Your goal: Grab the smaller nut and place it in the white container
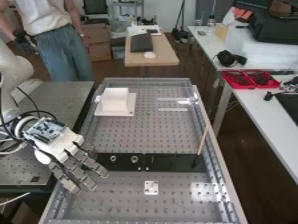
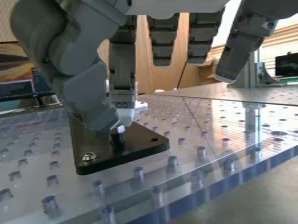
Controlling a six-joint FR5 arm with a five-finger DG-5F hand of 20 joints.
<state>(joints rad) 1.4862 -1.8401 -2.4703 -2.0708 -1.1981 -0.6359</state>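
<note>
Hand [image 1: 65, 155]: above the left side of the perforated bench, palm tilted downward, by the left part of the black mounting strip. How far open it is, and whether it has hold of anything, I cannot tell.
Short black post [image 2: 117, 144]: upright on the black strip, close under the hand, with a silvery piece at its top.
Screw head [image 2: 88, 156]: on the same strip, near the post and a corner.
White container [image 1: 115, 101]: on the far left part of the perforated bench [image 1: 149, 130], on a flat white base.
Black mounting strip [image 1: 173, 162]: lies across the bench, with small round metal parts on it.
Nuts: two ring-like pieces, the left one [image 1: 113, 158] just beside the hand, the right one [image 1: 134, 159] near it, both on the strip; which is the smaller I cannot tell.
Small white plate [image 1: 151, 188]: flat on the bench, nearer than the strip.
Wooden stick [image 1: 203, 139]: slanting by the bench's right rail, its lower end at the strip.
Red tray [image 1: 249, 86]: on the white side table [image 1: 266, 117], well apart from the hand.
</note>
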